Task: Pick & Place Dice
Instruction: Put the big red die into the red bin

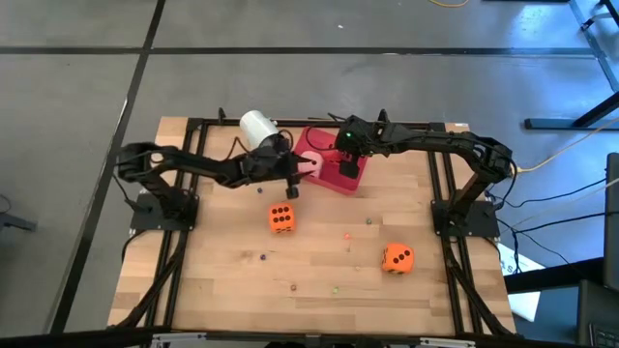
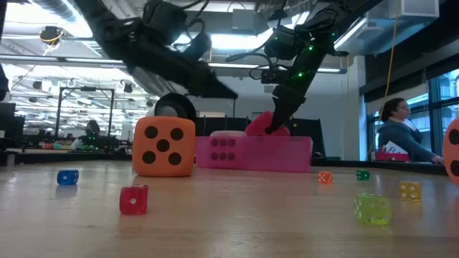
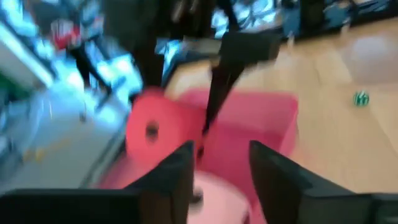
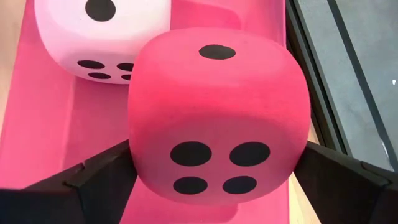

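The red die (image 4: 217, 118) is up above the pink tray (image 1: 343, 179) at about 12 o'clock on the table (image 1: 319, 280), with the pink die (image 4: 99, 34) in the tray. The right gripper (image 4: 217, 186) has its fingers spread wide on both sides of the red die. The left gripper (image 3: 221, 168) hangs over the pink die, fingers apart. One orange die (image 1: 281, 217) sits near center, the other (image 1: 397, 258) around 4 o'clock.
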Controlling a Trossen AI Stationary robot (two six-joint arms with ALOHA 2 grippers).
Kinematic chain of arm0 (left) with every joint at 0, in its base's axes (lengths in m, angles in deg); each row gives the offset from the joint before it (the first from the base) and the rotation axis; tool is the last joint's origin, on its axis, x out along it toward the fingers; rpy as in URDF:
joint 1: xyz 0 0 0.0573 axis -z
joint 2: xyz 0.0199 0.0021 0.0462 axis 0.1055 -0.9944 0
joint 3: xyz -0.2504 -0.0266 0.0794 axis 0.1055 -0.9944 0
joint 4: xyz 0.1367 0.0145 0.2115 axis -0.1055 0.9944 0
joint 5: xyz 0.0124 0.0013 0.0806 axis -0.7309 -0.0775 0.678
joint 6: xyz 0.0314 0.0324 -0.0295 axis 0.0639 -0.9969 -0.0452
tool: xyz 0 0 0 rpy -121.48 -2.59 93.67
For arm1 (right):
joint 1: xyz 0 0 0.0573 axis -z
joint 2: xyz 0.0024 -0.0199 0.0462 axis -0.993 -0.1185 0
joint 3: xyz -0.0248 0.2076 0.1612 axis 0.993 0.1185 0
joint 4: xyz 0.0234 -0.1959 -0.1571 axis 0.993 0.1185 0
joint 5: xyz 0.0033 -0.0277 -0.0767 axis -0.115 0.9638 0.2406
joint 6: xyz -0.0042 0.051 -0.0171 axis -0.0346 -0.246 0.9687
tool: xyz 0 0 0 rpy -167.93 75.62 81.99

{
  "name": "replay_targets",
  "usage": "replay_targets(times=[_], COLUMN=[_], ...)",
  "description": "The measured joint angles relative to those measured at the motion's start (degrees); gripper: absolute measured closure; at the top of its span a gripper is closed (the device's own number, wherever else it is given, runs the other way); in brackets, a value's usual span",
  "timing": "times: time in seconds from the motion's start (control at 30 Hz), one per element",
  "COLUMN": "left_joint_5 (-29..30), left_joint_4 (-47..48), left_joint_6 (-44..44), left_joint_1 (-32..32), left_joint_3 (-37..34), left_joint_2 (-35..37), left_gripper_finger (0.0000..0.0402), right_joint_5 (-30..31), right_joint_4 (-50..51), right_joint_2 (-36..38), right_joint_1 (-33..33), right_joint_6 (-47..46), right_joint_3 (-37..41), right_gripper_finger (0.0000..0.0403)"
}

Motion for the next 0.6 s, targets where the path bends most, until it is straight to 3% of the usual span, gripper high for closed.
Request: replay_targets(times=[0.3, 0.6], left_joint_5=[-1.44, 1.49], left_joint_4=[1.35, -0.03], left_joint_6=[-11.55, -12.08], left_joint_1=[-0.17, -1.62], left_joint_3=[8.81, 16.74], left_joint_2=[-9.88, -18.57], left_gripper_finger=[0.0390, 0.0401], right_joint_5=[-5.66, -5.50], right_joint_4=[-0.84, -2.41], right_joint_2=[0.00, -0.04], right_joint_1=[0.00, 0.09], right_joint_6=[-1.01, -0.88], right_joint_3=[0.00, 0.00], right_gripper_finger=[0.0006, 0.0006])
